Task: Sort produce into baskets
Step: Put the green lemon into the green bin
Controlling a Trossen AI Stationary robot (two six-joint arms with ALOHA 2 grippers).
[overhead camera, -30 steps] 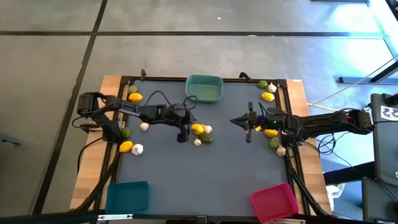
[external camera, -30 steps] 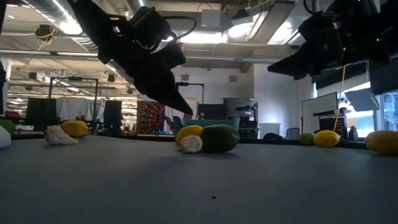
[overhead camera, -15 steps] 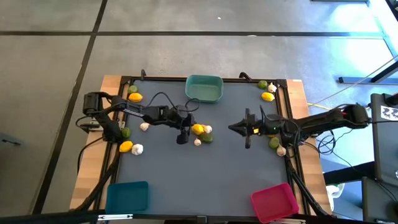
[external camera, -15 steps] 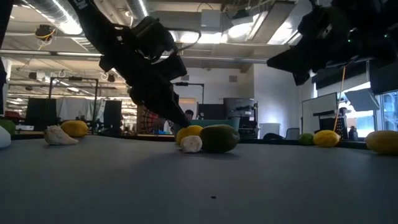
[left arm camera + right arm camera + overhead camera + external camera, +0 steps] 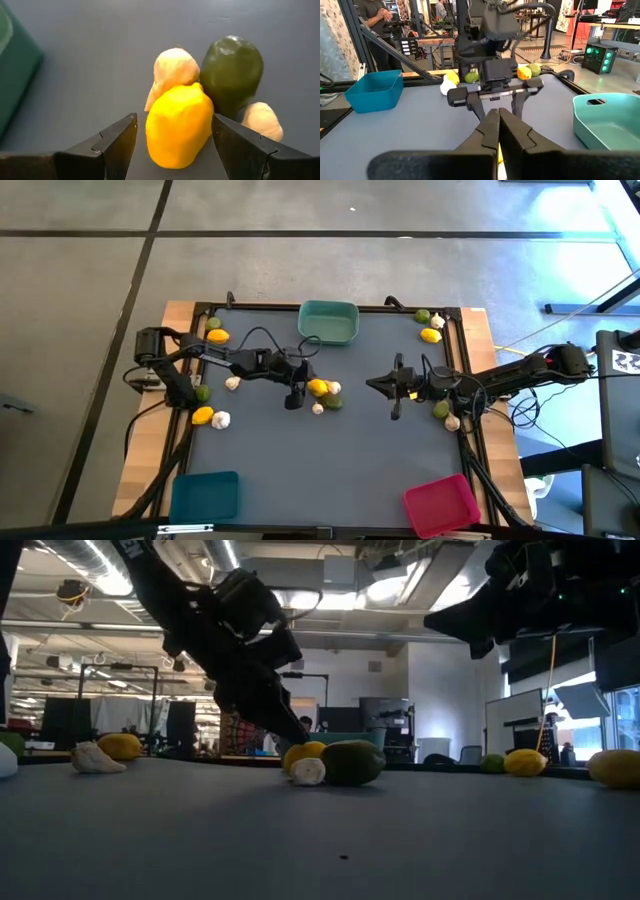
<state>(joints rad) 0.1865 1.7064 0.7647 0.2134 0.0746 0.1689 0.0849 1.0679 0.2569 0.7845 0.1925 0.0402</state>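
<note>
At the table's middle lies a small cluster of produce: a yellow lemon (image 5: 178,125), a dark green avocado (image 5: 231,75) and two garlic bulbs (image 5: 172,70) (image 5: 262,121), all touching. My left gripper (image 5: 173,118) slants down over the lemon, open. One finger (image 5: 114,144) stands on each side of the lemon, with a gap on both sides. My right gripper (image 5: 372,383) hovers shut and level, well above the table to the right of the cluster. The teal basket (image 5: 329,322) is at the far edge, the blue basket (image 5: 205,496) near left, the pink basket (image 5: 441,505) near right.
More produce lies along the left edge, such as a lemon (image 5: 203,416) and a garlic bulb (image 5: 232,383). Along the right edge are a lime (image 5: 423,316), a lemon (image 5: 431,335) and a garlic bulb (image 5: 452,422). A person stands in the room beyond the table (image 5: 372,15).
My left gripper has sunk a little toward the lemon, still open. My right gripper has swung slightly toward the table's near edge and turned a little, still shut. The produce has not moved.
</note>
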